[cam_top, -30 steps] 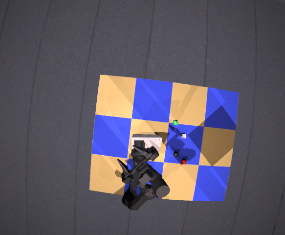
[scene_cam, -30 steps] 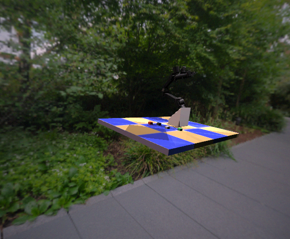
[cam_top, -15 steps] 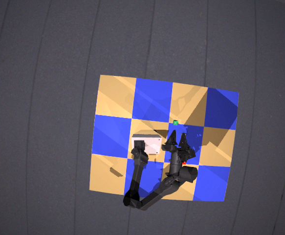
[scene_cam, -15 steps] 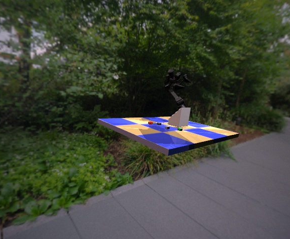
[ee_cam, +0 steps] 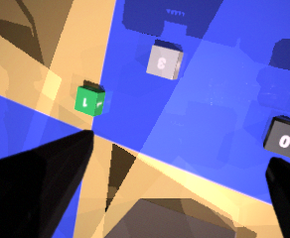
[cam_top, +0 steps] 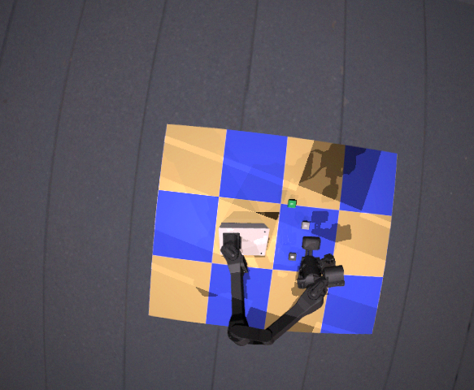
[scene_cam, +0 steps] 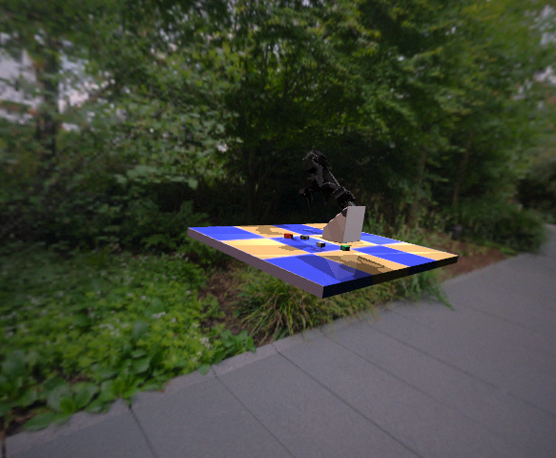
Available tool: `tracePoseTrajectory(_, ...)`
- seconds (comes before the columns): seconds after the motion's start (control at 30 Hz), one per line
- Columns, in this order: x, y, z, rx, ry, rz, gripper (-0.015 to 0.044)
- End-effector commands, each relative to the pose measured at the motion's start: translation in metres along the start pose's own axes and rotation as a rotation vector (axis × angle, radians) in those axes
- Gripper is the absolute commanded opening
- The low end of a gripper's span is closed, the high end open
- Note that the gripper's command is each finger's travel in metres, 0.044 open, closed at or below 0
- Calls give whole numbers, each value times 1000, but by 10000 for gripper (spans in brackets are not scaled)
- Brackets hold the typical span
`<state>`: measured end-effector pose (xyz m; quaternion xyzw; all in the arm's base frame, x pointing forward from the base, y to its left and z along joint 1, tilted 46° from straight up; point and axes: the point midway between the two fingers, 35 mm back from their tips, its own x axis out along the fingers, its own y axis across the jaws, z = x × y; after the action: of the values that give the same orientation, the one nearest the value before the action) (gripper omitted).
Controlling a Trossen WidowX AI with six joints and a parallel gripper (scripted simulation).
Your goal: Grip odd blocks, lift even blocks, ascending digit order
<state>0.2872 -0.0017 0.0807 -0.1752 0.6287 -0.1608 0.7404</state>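
A green block shows the digit 1. A light grey block shows a 3. A dark grey block shows a 0 in the wrist view. A red block is hidden under the arm in the top view and outside the wrist view; its digit cannot be read. My gripper is open and empty, high above the table and pointing down. The blocks stand apart on the table.
The pale base box stands beside the blocks, left of them in the top view. The checkered blue and tan table carries everything, and its edges drop off on all sides. Arm shadows fall across it.
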Motion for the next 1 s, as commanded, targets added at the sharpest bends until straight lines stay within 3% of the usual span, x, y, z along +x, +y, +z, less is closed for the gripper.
tracePoseTrajectory(0.0,27,-70,-10,84,133,-309,400)
tracePoseTrajectory(0.97,32,-67,-7,88,142,-327,400)
